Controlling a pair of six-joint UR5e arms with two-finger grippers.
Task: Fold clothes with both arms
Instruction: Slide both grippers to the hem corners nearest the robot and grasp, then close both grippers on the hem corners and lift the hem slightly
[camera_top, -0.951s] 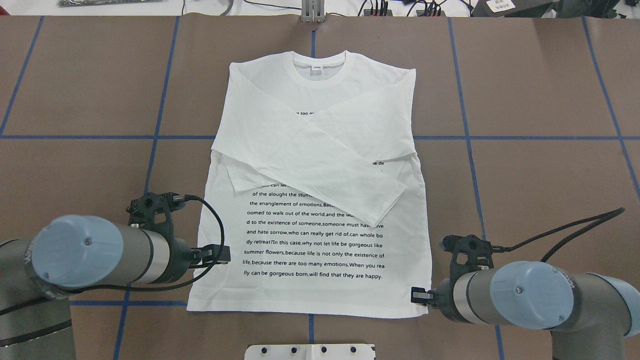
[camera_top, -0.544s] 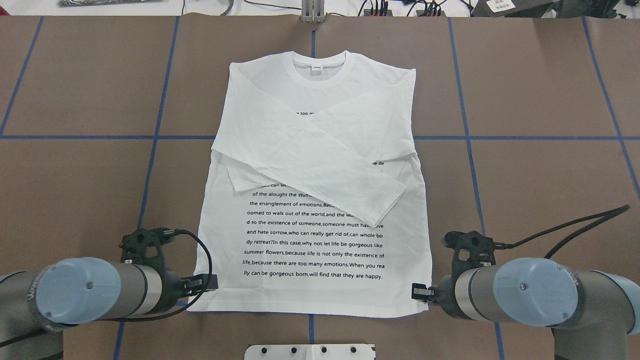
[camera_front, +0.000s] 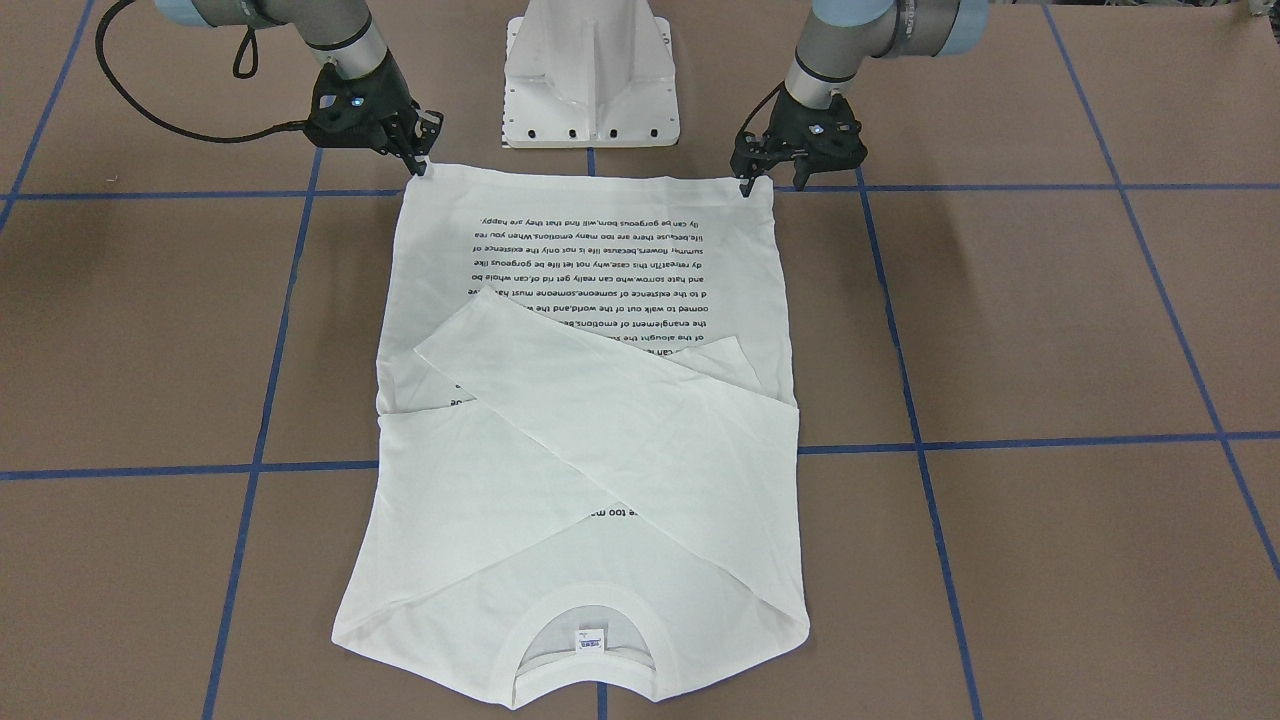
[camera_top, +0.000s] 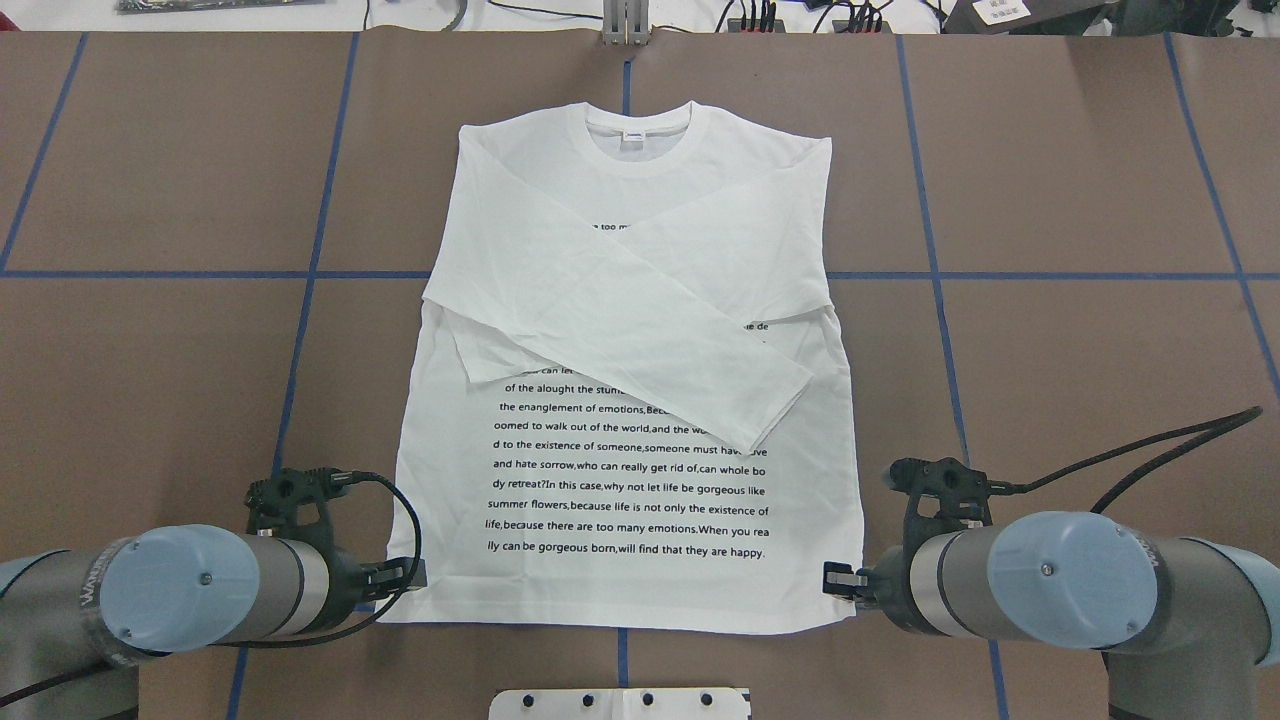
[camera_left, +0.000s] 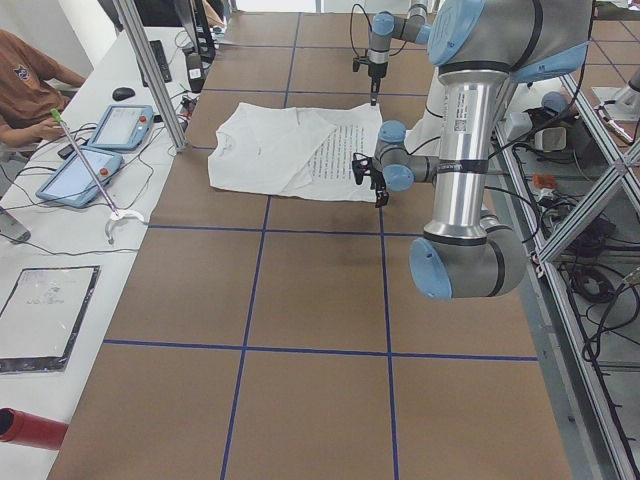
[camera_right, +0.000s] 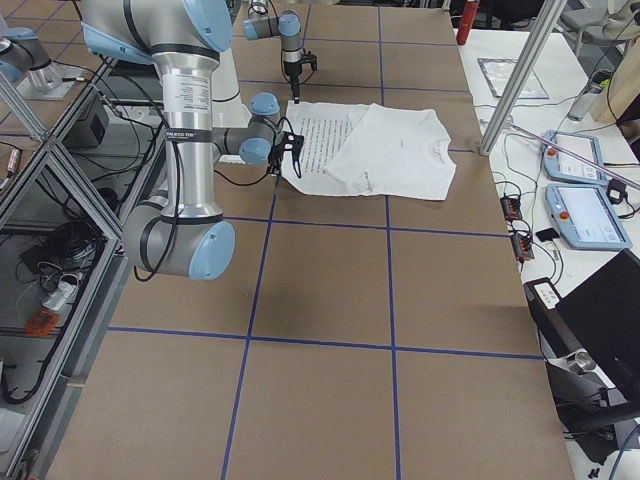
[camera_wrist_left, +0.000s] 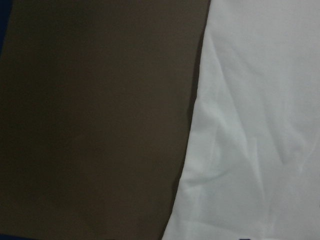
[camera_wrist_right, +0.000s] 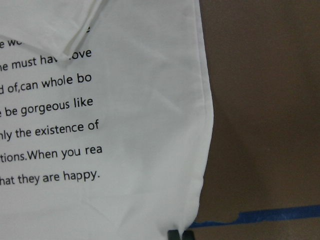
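On table (camera_top: 150, 180), shirt (camera_top: 620, 480) lies flat mid-table, text side up, collar away from robot. Done: sleeves (camera_top: 640, 330) crossed over chest. Left: body folds, hem not lifted yet. The right gripper (camera_top: 838, 582) is on its hem corner and looks pinched on shirt. The left gripper (camera_top: 408, 575) is at the other corner, open, not holding it yet. The print (camera_wrist_right: 55, 130) reads "be gorgeous like", "that they are happy." The collar label (camera_front: 588, 640) is unreadable.

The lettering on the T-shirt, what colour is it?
Black lettering on the white T-shirt; it shows best in the right wrist-mounted view.
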